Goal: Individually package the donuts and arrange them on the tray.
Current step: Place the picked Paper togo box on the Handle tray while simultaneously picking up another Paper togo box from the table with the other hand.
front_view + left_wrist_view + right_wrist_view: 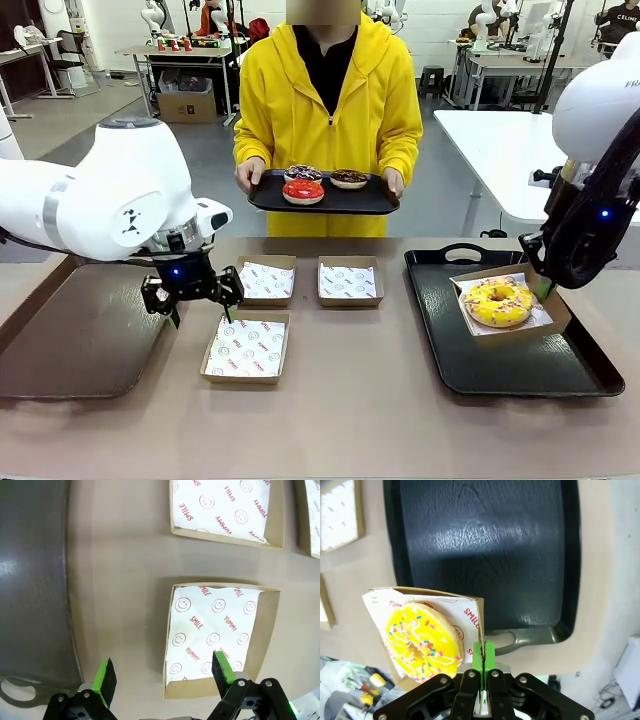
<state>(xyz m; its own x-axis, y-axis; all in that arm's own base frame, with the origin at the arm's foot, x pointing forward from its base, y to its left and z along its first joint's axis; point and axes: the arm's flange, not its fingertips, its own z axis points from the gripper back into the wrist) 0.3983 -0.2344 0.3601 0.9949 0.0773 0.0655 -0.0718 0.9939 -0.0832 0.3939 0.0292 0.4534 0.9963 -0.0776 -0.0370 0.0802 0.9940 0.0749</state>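
- The tan surface [340,420] fills the lower frame. A person in a yellow hoodie [330,100] stands at top centre.
- A black tray [450,360] lies at lower right. The person holds a smaller tray [372,203] at upper centre.
- Three empty paper-lined boxes [246,348] [266,280] [348,281] sit left of centre.
- A fourth box [556,312] over the black tray carries the yellow donut [498,302].
- The red donut [303,191], purple-brown donut [303,173] and chocolate donut [349,178] sit on the smaller tray.
- The right claw [483,655] is pinched tight on the fourth box's wall.
- The left claw [164,672] is spread wide above the nearest empty box, holding nothing.
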